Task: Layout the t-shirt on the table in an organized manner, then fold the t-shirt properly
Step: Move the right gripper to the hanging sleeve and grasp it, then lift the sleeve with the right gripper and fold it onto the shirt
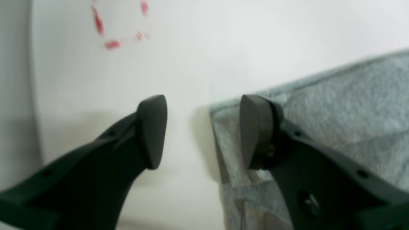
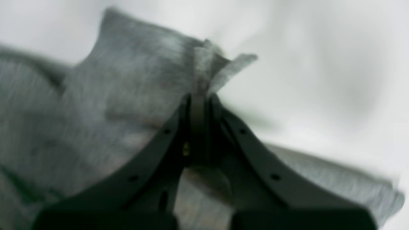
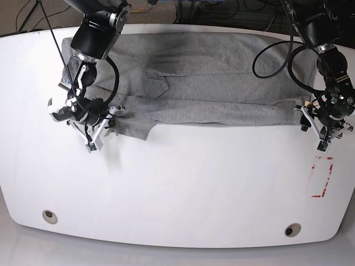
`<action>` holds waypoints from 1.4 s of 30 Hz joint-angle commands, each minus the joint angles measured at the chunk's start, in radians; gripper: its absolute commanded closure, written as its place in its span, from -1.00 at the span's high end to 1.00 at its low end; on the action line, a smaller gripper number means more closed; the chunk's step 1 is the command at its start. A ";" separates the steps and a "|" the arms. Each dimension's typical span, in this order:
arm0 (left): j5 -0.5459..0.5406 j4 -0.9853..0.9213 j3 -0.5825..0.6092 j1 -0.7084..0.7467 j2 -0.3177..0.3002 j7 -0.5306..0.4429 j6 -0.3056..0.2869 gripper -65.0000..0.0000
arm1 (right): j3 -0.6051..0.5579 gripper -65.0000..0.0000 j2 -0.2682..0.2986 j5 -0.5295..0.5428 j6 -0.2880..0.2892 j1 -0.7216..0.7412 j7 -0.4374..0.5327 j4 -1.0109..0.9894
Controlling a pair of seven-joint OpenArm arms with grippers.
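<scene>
Right tool [image 2: 199, 95] first: its jaws are pressed together on a pinch of grey cloth, a small flap poking up past the tips, so it has the t-shirt [image 3: 205, 77] in hand. In the base view that right tool [image 3: 94, 124] sits at the garment's sleeve end, where the cloth hangs in a loose tongue toward the front of the table [image 3: 177, 188].

Over to the left tool [image 1: 203, 131]: jaws spread wide, nothing between them. One finger stands over bare white table, the other over the shirt's corner, so the grey edge [image 1: 217, 127] lies right in the gap, slightly to one side. From the base view, this left tool [image 3: 324, 124] hovers at the opposite end of the shirt, just by the red tape mark [image 3: 320, 177].

Here is the relation that matters: the shirt's long axis runs across the table from one tool to the other, each arm owning its own end, with the body of the cloth lying behind both, toward the far edge. The left tool looks closest to needing a grip; I'd judge it has to close on that corner before any pull evens things out.

The shirt itself: heather grey, already doubled lengthwise with a soft fold line, wrinkled near the sleeve, fairly flat elsewhere. Wrist views are blurred, so fine detail is lost.
</scene>
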 commanded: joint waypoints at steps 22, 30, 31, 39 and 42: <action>-0.005 -0.047 -0.003 -0.031 -0.014 -0.022 0.003 0.04 | -0.112 -1.00 0.167 0.784 -0.003 -0.297 -0.150 0.363; -0.005 -0.047 -0.003 -0.029 -0.014 -0.022 0.005 0.04 | -0.123 -1.00 0.192 0.866 -0.003 -0.392 -0.150 0.372; -0.005 -0.047 -0.003 -0.029 -0.014 -0.022 0.005 0.04 | -0.123 -1.00 0.198 0.873 -0.003 -0.400 -0.150 0.372; -0.005 -0.047 -0.003 -0.024 -0.014 -0.022 0.005 0.04 | -0.169 -1.00 0.244 0.948 -0.003 -0.461 -0.150 0.372; -0.005 -0.047 -0.003 -0.024 -0.007 -0.022 0.005 0.04 | -0.186 -0.93 0.250 0.961 -0.003 -0.481 -0.150 0.372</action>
